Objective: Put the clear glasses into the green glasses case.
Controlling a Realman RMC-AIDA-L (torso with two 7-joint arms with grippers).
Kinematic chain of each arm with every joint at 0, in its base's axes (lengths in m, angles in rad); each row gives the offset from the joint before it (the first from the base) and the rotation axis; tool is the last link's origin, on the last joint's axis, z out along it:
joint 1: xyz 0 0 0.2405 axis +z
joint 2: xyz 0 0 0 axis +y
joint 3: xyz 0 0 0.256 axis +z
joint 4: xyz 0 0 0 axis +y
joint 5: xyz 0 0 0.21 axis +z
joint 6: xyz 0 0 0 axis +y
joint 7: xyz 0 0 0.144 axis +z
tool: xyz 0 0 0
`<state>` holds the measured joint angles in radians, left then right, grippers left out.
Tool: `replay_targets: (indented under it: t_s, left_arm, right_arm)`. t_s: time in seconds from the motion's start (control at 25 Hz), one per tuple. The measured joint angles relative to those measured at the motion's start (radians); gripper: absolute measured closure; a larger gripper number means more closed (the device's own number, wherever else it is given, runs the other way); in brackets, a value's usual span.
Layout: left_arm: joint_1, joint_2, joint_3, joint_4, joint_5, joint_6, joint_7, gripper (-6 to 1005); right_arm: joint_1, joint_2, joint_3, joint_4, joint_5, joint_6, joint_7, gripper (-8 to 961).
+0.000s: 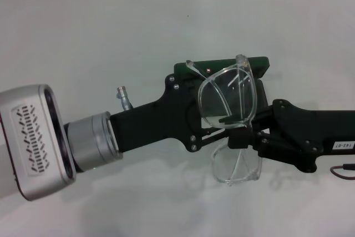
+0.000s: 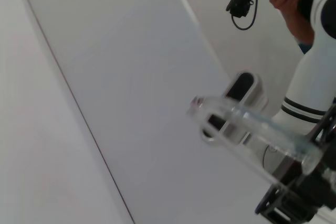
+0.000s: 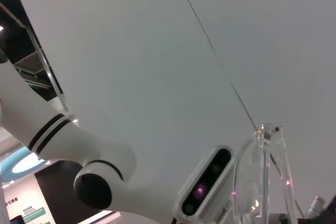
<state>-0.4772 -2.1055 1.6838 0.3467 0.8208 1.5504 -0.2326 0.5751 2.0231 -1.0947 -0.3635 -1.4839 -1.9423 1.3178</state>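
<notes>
You see the green case (image 1: 260, 64) near the worktop's (image 1: 83, 43) far edge, largely hidden beneath both arms. Right hand (image 1: 239, 137) grips the clear glasses (image 1: 228, 99) above it; left hand's state cannot be told.

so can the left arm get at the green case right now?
Probably not cleanly. The clear glasses, gripped by the right gripper, hang right over the green glasses case, so the case is mostly covered.

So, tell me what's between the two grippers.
The clear glasses, gripped at the bridge by the right gripper, with the left gripper opposite; the head view shows it.
</notes>
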Motion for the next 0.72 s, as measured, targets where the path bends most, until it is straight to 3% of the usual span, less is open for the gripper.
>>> replay_targets:
  t_s: [0.28,0.72]
  left_arm:
    - [0.016,-0.001,0.065,0.008,-0.062,0.002,0.06,464]
    - [0.017,0.0,0.076,0.007,-0.065,0.0,0.094,465]
  right_arm:
    - [0.0,-0.005,-0.018,0.0,-0.006,0.03,0.048,838]
    - [0.006,-0.007,-0.033,-0.008,-0.036,0.074,0.1,839]
